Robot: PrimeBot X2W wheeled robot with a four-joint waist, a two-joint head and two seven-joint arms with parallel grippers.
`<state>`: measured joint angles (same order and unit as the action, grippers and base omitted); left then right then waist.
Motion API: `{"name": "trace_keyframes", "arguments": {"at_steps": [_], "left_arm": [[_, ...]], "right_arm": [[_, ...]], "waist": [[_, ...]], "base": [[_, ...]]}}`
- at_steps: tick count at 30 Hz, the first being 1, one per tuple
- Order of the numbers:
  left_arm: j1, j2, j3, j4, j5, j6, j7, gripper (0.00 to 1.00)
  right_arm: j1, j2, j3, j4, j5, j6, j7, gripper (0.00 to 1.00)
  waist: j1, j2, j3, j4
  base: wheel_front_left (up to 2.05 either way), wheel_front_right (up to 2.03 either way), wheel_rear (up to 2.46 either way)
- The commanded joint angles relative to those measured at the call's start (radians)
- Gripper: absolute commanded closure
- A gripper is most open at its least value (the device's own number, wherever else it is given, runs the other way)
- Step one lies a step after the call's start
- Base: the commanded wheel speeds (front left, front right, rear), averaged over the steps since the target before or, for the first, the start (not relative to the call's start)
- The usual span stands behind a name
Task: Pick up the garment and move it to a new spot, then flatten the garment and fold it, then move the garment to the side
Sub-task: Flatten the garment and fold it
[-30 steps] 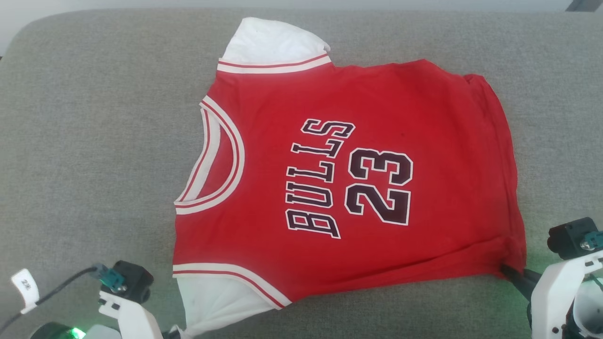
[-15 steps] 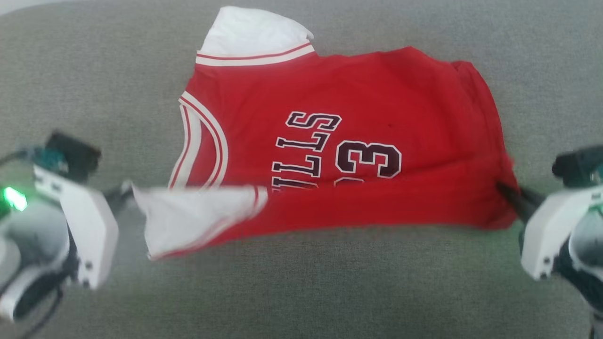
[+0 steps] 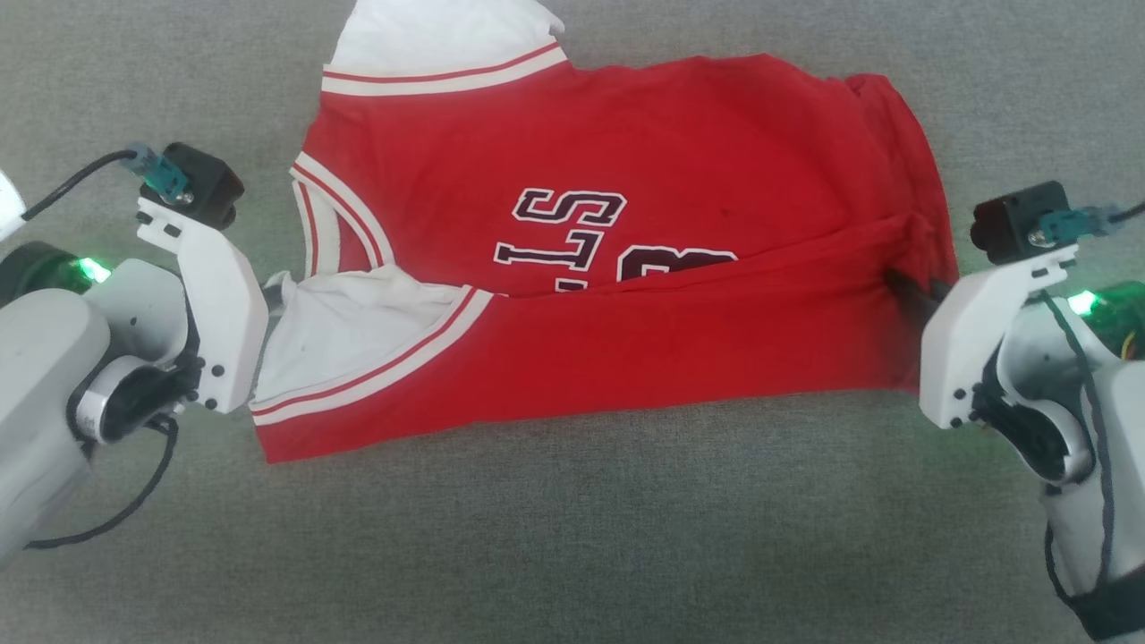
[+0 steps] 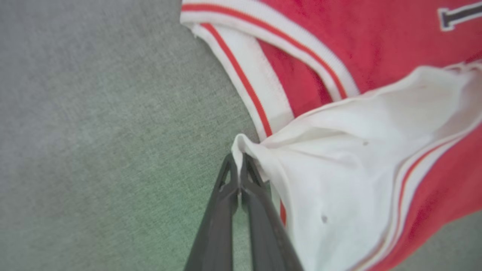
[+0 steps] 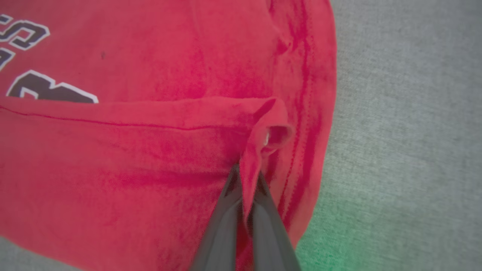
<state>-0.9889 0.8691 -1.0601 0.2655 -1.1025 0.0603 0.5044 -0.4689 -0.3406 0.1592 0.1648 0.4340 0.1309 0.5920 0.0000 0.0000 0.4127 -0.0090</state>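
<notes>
The red jersey shirt with white short sleeves (image 3: 680, 116) lay on the grey woven fabric surface (image 3: 572, 537), its near edge lifted and doubled over the chest. It looked light and limp, likely to sag between holds, so corners seemed the right places. My left claw (image 4: 238, 165) was clamped on the white sleeve's edge, my right claw (image 5: 246, 175) on the red hem corner. Of the black, white-outlined lettering (image 3: 568, 207), only "S", "L" and part of a numeral showed.
</notes>
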Motion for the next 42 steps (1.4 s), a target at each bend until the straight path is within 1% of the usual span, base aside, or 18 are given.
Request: {"name": "trace_keyframes", "arguments": {"at_steps": [1,4,5,6,7,8,9,10,15,17,21,25,28,32,34,37,42], "left_arm": [[-0.007,-0.026,0.001,0.057,-0.019,-0.023,0.006,1.0],[-0.008,-0.071,0.003,0.153,-0.053,-0.046,0.013,1.0],[-0.012,-0.082,0.007,0.178,-0.058,-0.046,0.014,0.78],[-0.016,-0.09,0.013,0.2,-0.066,-0.041,0.015,0.64],[-0.016,-0.09,0.013,0.2,-0.066,-0.041,0.015,0.64],[-0.019,-0.097,0.017,0.214,-0.073,-0.038,0.019,0.47],[-0.024,-0.1,0.019,0.22,-0.074,-0.041,0.02,0.03],[-0.029,-0.104,0.026,0.224,-0.083,-0.037,0.02,0.0],[-0.027,-0.087,0.043,0.176,-0.092,0.004,0.013,0.0],[-0.005,-0.063,0.042,0.131,-0.089,0.031,0.016,0.0],[0.047,-0.01,0.059,-0.002,-0.114,0.11,0.01,0.0],[0.122,0.056,0.068,-0.157,-0.134,0.198,0.006,0.0],[0.18,0.094,0.07,-0.267,-0.158,0.259,0.0,0.0],[0.251,0.13,0.07,-0.368,-0.186,0.323,-0.019,0.0],[0.281,0.143,0.066,-0.394,-0.189,0.347,-0.027,0.0],[0.311,0.149,0.065,-0.406,-0.202,0.365,-0.042,0.0],[0.339,0.128,0.072,-0.345,-0.219,0.362,-0.078,0.0]], "right_arm": [[-0.021,0.01,0.02,0.037,0.001,0.0,-0.007,1.0],[-0.041,0.017,0.041,0.081,0.009,0.0,-0.018,1.0],[-0.045,0.014,0.053,0.092,0.012,0.0,-0.014,0.96],[-0.049,0.01,0.059,0.097,0.015,0.0,-0.014,0.8],[-0.049,0.01,0.059,0.097,0.015,0.0,-0.014,0.8],[-0.051,0.007,0.056,0.101,0.016,0.0,-0.019,0.62],[-0.053,0.002,0.056,0.103,0.018,0.0,-0.019,0.27],[-0.054,-0.005,0.055,0.1,0.019,0.0,-0.022,0.0],[-0.028,-0.022,0.015,0.051,0.015,0.0,-0.063,0.0],[-0.012,-0.022,-0.013,0.019,0.007,0.0,-0.088,0.0],[0.033,-0.009,-0.088,-0.054,-0.043,0.0,-0.152,0.0],[0.078,0.043,-0.17,-0.134,-0.099,0.0,-0.208,0.0],[0.111,0.081,-0.225,-0.197,-0.146,0.0,-0.258,0.0],[0.146,0.142,-0.293,-0.276,-0.217,0.0,-0.335,0.0],[0.166,0.174,-0.314,-0.305,-0.243,0.0,-0.359,0.0],[0.187,0.209,-0.33,-0.339,-0.272,0.0,-0.377,0.0],[0.214,0.244,-0.333,-0.372,-0.289,0.0,-0.379,0.0]], "waist": [[0.0,0.0,0.001,-0.004],[0.0,0.0,-0.007,-0.006],[0.0,0.0,-0.012,-0.005],[0.0,0.0,-0.018,-0.004],[0.0,0.0,-0.018,-0.004],[0.0,0.0,-0.025,-0.002],[0.0,0.0,-0.033,0.0],[0.0,0.0,-0.039,0.003],[0.0,0.0,-0.071,0.022],[0.0,0.0,-0.083,0.03],[0.0,0.0,-0.101,0.043],[0.0,0.0,-0.112,0.046],[0.0,0.0,-0.115,0.044],[0.0,0.0,-0.115,0.034],[0.0,0.0,-0.113,0.024],[0.0,0.0,-0.106,0.009],[0.0,0.0,-0.088,-0.017]], "base": [[0.0,0.0,0.0],[0.0,0.0,0.0],[0.0,0.0,0.0],[0.0,0.0,0.0],[0.0,0.0,0.0],[0.0,0.0,0.0],[0.0,0.0,0.0],[0.0,0.0,0.0],[0.0,0.0,0.0],[0.0,0.0,0.0],[0.0,0.0,0.0],[0.0,0.0,0.0],[0.0,0.0,0.0],[0.0,0.0,0.0],[0.0,0.0,0.0],[0.0,0.0,0.0],[0.0,0.0,0.0]]}}
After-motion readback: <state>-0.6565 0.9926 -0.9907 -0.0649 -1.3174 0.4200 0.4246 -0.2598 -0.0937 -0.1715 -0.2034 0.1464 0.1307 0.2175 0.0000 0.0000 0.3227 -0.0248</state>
